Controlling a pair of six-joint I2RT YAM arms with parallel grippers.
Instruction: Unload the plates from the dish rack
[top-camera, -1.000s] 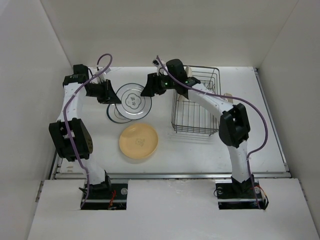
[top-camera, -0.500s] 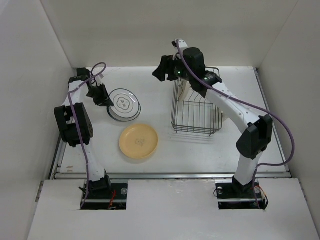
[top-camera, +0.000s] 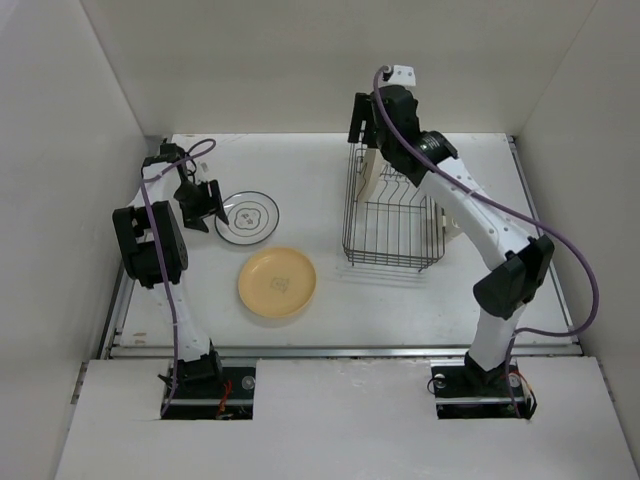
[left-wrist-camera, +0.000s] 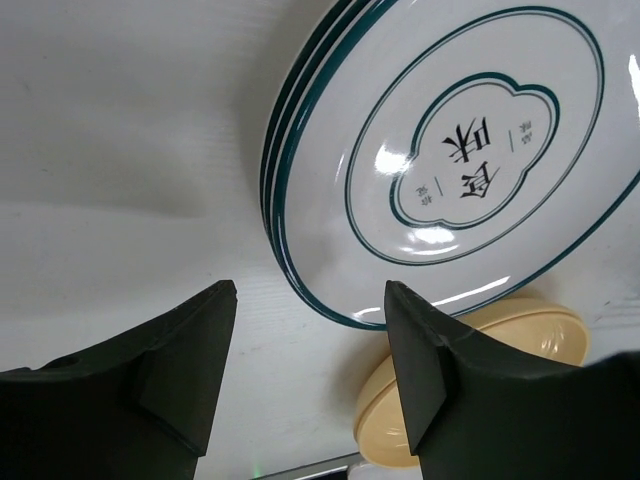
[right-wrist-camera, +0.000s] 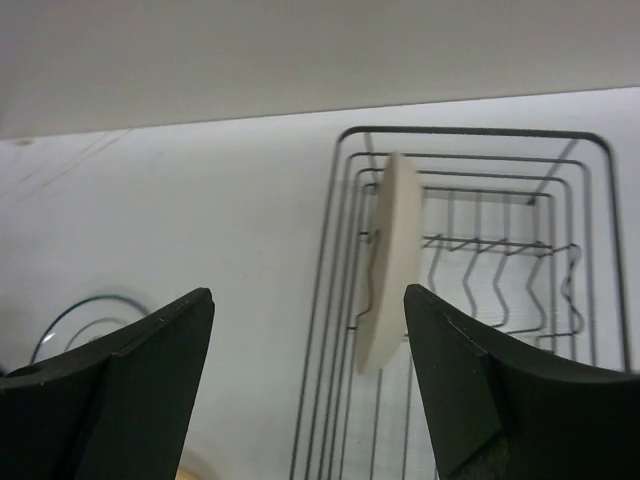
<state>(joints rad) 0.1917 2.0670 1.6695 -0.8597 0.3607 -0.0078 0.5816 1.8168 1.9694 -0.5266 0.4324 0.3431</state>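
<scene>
One cream plate (right-wrist-camera: 392, 260) stands upright in the dish rack (right-wrist-camera: 470, 130), straight ahead of the right gripper (right-wrist-camera: 308, 300), whose jaws are spread wide and empty. The last pick-up seems to be in hand: the fingers must be lowered astride the plate's rim, then closed. The right arm is stretched far forward and raised. The left gripper (left-wrist-camera: 310, 290) is held low and opened – nothing is gripped, the three white plates (left-wrist-camera: 470, 150) lie stacked just ahead, and the yellow plate (left-wrist-camera: 530, 325) lies near them.
</scene>
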